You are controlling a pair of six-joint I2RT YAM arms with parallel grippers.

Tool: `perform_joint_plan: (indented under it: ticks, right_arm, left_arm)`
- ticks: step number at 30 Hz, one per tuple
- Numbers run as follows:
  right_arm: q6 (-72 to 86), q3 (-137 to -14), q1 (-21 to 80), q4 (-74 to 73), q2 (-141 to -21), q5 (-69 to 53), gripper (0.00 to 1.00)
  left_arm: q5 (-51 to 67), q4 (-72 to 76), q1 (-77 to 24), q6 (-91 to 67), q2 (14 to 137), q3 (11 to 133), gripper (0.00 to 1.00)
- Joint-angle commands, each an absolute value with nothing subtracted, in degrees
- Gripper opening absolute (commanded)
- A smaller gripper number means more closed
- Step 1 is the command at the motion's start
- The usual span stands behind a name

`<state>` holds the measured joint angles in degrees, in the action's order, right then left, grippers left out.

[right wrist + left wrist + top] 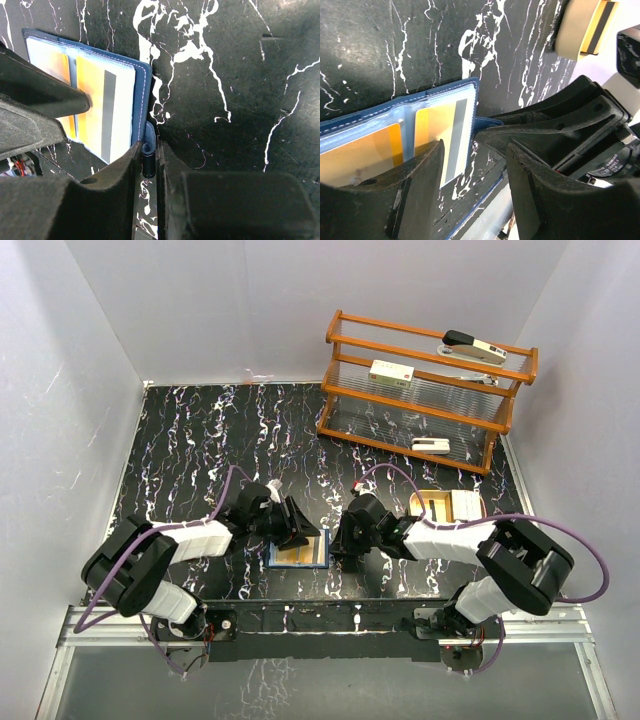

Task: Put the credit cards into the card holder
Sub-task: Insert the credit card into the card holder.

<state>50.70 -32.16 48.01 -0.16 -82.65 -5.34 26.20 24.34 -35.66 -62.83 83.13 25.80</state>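
Observation:
The navy card holder (300,551) lies open on the table between my two grippers. In the left wrist view, one orange card (360,157) sits in its left pocket. A pale yellow card with a grey stripe (451,137) sits in the right pocket. My left gripper (475,170) is open, with nothing between its fingers. One of its fingers (47,97) hovers over the card. My right gripper (150,155) is shut on the holder's snap tab (148,150). Another yellow card with a dark stripe (597,25) lies in the beige tray (448,506).
A wooden rack (420,390) with white block devices on its shelves stands at the back right. The beige tray is just beyond my right arm. White walls close in the black marbled table on three sides.

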Motion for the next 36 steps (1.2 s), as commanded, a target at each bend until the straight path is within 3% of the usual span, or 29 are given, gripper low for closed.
perform_joint_plan:
  ticks: [1, 8, 28, 36]
  right_arm:
    - [49.2, -31.8, 48.3, -4.5, -81.3, -0.8, 0.14]
    - [49.2, -31.5, 48.3, -4.2, -81.8, -1.6, 0.14]
    - [49.2, -31.7, 48.3, -4.9, -81.5, -1.0, 0.14]
    - [50.0, -30.5, 48.3, -3.5, -81.9, -0.5, 0.12]
  left_arm:
    - [23.1, 14.5, -35.9, -58.6, 79.4, 30.4, 0.52]
    - [20.1, 1.3, -35.9, -53.6, 76.7, 34.6, 0.55]
    - [24.7, 5.4, -36.0, -52.9, 84.3, 32.5, 0.56]
    - [25.2, 10.4, -36.7, -60.5, 80.8, 30.5, 0.50]
